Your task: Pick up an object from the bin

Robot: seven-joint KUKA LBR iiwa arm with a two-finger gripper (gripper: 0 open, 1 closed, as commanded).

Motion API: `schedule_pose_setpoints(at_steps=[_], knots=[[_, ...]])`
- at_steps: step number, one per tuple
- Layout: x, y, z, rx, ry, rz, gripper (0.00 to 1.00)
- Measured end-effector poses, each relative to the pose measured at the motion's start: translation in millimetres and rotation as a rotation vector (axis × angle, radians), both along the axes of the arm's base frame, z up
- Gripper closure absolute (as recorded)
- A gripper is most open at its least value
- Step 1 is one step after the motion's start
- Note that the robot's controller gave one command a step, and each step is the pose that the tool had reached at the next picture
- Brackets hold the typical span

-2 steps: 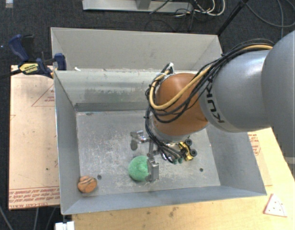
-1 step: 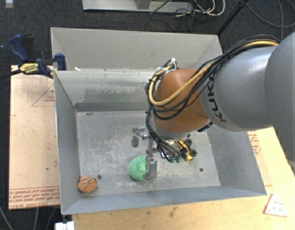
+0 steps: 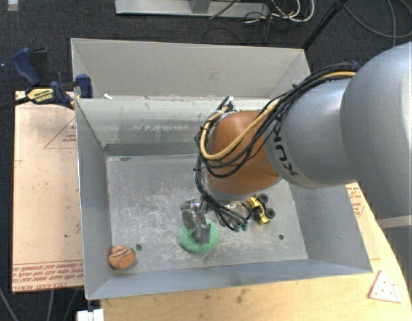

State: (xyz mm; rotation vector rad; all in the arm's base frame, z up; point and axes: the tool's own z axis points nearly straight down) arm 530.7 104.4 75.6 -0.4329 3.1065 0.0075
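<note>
Seeing end effector (image 3: pixel 198 225) down on green lump (image 3: pixel 190 243), front-centre of bin (image 3: pixel 92 179); can't tell if wide or narrow. Brown ball (image 3: pixel 122 257) well apart.

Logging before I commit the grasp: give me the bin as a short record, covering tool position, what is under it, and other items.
tool: low in the bin, near the front wall, about centre
under tool: green rounded thing on the floor; contact cannot be told
other item: brown-orange round thing, front left corner, well apart from the tool
bin: grey metal, scuffed floor
</note>
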Motion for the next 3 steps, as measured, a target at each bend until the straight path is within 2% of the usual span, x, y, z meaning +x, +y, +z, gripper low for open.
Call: schedule_pose_setpoints(at_steps=[2,3], knots=[[0.0,-0.1,-0.1,0.001,0.0,0.0,1.0],[-16.4,-12.0,138.1,-0.004,0.0,0.02,1.0]])
